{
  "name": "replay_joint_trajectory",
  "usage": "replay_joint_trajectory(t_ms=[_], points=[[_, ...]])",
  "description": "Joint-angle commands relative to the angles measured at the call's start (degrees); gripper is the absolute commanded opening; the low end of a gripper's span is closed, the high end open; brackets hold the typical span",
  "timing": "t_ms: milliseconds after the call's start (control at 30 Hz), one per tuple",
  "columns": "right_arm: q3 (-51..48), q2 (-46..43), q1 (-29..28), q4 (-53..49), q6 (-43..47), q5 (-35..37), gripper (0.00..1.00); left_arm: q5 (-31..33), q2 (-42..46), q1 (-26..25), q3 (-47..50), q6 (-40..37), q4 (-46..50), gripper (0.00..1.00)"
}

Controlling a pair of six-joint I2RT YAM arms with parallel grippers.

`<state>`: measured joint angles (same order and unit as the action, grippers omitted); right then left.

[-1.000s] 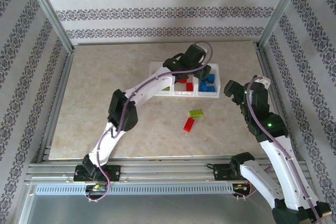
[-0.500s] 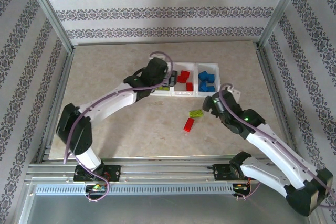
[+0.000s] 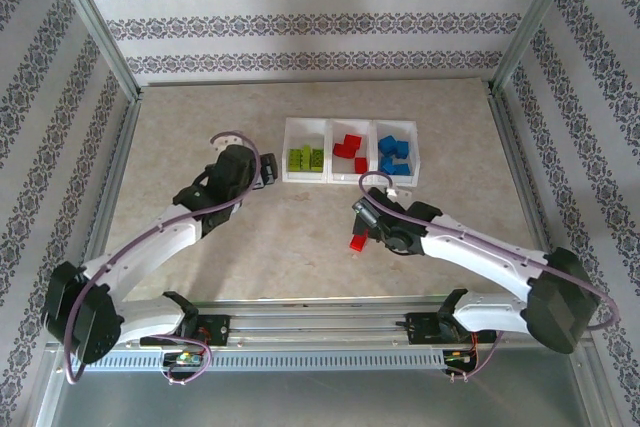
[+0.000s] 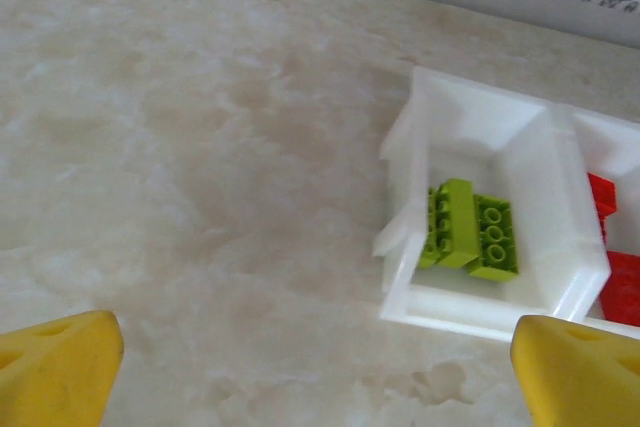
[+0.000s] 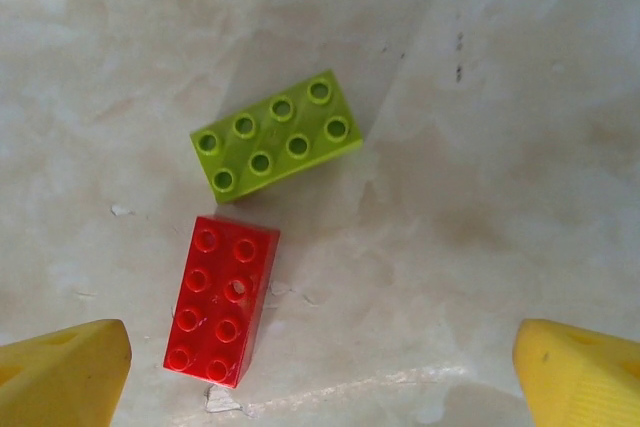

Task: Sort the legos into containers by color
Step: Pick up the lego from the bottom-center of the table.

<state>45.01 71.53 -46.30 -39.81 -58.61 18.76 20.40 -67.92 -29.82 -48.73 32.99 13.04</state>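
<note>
Top external view showed the tray (image 3: 350, 183) lying toward the far side of the table (image 3: 190, 127), its three compartments in a row from left to right. Lime green legos (image 3: 306, 158) lay in the left compartment, red legos (image 3: 349, 150) in the middle one and blue legos (image 3: 395, 154) in the right one. Two bricks lay outside it on the bare tabletop, near of the tray. The right wrist view gave them clearly: a loose green lego (image 5: 277, 134) lay studs up, and a loose red lego (image 5: 221, 300), also studs up, lay just beside it on the near side, the two so close that I could not tell whether their corners touched. The right gripper (image 5: 320, 387) hung over this pair with its jaws spread wide and nothing held, its yellow fingertips (image 5: 60, 377) at the two lower corners of that view and clear of both bricks. The left gripper (image 3: 262, 175) stood to the left of the tray and apart from it, jaws likewise wide and empty. In the left wrist view the green compartment lay ahead of its yellow tips, with a strip of the red compartment at the right edge. Both arms reached out from the near edge of the table, which was beige and marbled. Patterned wallpaper (image 3: 300, 22) and metal posts enclosed the far and side edges.
</note>
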Motion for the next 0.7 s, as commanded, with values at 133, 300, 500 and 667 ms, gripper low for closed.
replay_joint_trajectory(t_ms=[133, 300, 500, 667], points=[[4.3, 9.1, -0.5, 2.4, 1.3, -6.0, 0.92, 1.6, 6.7, 2.4, 6.5, 4.3, 3.6, 1.0], [7.7, 16.1, -0.5, 3.7, 3.2, -9.2, 0.87, 1.3, 8.9, 2.9, 8.8, 5.8, 3.9, 1.0], [10.4, 22.1, -0.5, 4.5, 3.7, -12.0, 0.82, 1.0, 9.4, 3.3, 9.6, 6.0, 4.1, 1.0], [10.8, 24.6, -0.5, 3.9, 2.5, -12.6, 0.79, 0.8, 9.4, 3.7, 10.1, 6.5, 4.5, 1.0]])
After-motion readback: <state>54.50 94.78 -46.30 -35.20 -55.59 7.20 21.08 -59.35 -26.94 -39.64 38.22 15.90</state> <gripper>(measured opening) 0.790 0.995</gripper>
